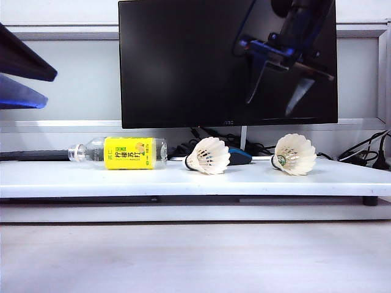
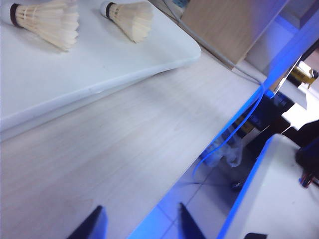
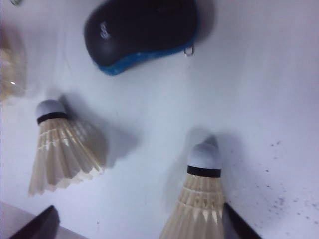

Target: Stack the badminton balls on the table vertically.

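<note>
The 2 badminton balls lie on their sides on the table (image 1: 73, 178), well apart from each other and unstacked. Each is a cone of white feathers with a rounded white cork tip ringed by a thin dark band. The left shuttlecock (image 1: 208, 155) lies just in front of a blue-and-black computer mouse (image 1: 239, 156); the right shuttlecock (image 1: 294, 154) lies further along the board, its tip toward the left. In the right wrist view, their feathers look cream with small pointed bindings near the cork.

The right gripper (image 3: 139, 224) hangs above the board in front of the monitor (image 1: 183, 61), its dark fingers spread wide, both fingertips well above the shuttlecocks, holding nothing. The left gripper (image 2: 142, 224) sits off the board over the pale wood-grain surface (image 2: 99, 164), fingers parted and empty. A yellow-labelled bottle (image 1: 119, 152) lies on its side at the board's left.
</note>
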Controlling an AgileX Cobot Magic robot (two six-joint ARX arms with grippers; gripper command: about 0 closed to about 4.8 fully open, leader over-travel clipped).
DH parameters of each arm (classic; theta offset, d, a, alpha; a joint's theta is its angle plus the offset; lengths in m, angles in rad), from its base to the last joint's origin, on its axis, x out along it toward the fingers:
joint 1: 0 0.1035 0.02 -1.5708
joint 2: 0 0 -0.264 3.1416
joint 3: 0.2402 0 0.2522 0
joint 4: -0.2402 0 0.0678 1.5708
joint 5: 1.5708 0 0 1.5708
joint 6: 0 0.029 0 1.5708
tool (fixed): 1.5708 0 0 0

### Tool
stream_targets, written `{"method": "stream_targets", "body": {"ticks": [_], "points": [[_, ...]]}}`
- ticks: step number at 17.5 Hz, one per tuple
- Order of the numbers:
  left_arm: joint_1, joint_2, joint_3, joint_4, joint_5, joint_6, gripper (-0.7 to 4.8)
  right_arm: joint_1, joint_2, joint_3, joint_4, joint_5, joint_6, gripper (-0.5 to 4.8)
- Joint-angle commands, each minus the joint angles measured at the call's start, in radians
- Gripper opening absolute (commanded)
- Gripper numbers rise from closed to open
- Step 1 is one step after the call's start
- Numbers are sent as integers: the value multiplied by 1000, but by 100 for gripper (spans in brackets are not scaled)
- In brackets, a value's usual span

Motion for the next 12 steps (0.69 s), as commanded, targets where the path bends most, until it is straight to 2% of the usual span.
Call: {"method": "stream_targets", "body": {"ticks": [1, 3, 5, 8, 10, 12], "points": [[1, 4, 22, 16, 2, -14, 193, 0, 17, 13, -3, -4, 0, 402], [1, 21, 67, 4, 0, 3, 196, 0, 35, 31, -16, -6, 4, 402], [1, 69, 139, -55, -6, 58, 247, 0, 50, 45, -31, -8, 5, 402], [1, 203, 286, -220, -100, 191, 247, 0, 101, 108, -104, -7, 6, 401], [0, 304, 384, -318, -155, 229, 247, 0, 131, 146, -145, -7, 7, 401], [0, 382, 458, -380, -167, 233, 247, 0, 153, 176, -184, -4, 7, 401]]}}
